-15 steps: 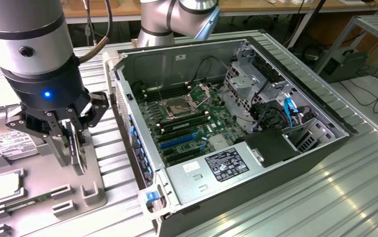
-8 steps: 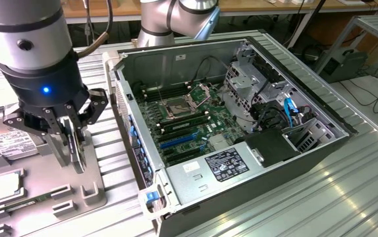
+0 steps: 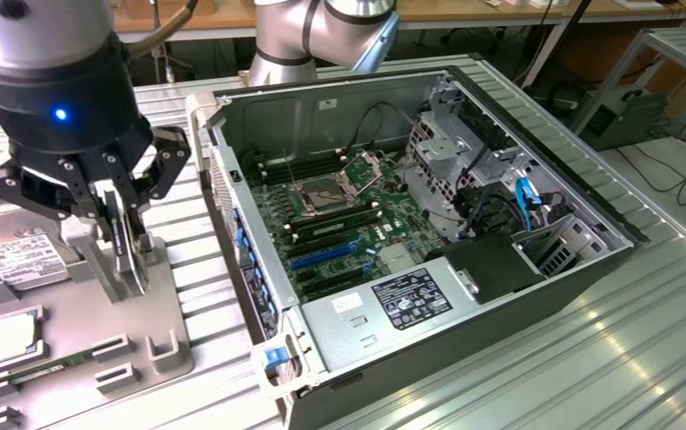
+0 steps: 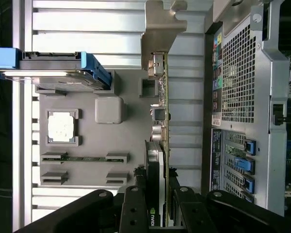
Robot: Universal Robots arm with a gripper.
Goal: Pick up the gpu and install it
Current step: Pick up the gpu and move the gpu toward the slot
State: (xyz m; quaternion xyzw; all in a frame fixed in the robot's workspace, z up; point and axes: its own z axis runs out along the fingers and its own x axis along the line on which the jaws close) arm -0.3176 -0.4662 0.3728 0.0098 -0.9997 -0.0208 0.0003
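1. GPU [image 3: 128, 255] [image 4: 161, 145]: a thin card with a green board edge and a dark face, held edge-on over the grey tray [image 3: 140, 313] [image 4: 131, 126], at the exterior view's left of the computer case [image 3: 319, 116] [image 4: 242, 73].
2. Gripper [image 3: 122, 228] [image 4: 157, 194]: its black fingers [image 4: 133, 204] are pressed against the two flat sides of the card, pinching it between them.
3. In the wrist view the card's silver end bracket [image 4: 157, 29] points away from the fingers and reaches past the tray's edge over the ribbed metal table [image 3: 558, 358] [image 4: 87, 29].
4. The card's lower edge is hanging clear above the tray.
5. The case lies on its side with its cover off, so the green circuit board [image 3: 361, 224] faces up; blue slots [image 3: 319, 255] sit in the board's near part.
6. The card is outside the case, close beside its rear wall.
7. On the tray rest a silver hard drive [image 3: 14, 260] [image 4: 53, 68] with a white label, a square processor chip [image 3: 9, 336] [image 4: 61, 127] and a slim memory stick [image 3: 45, 367] [image 4: 85, 158].
8. A boxy power unit with a black label [image 3: 409, 300] sits at the case's near end in the exterior view.
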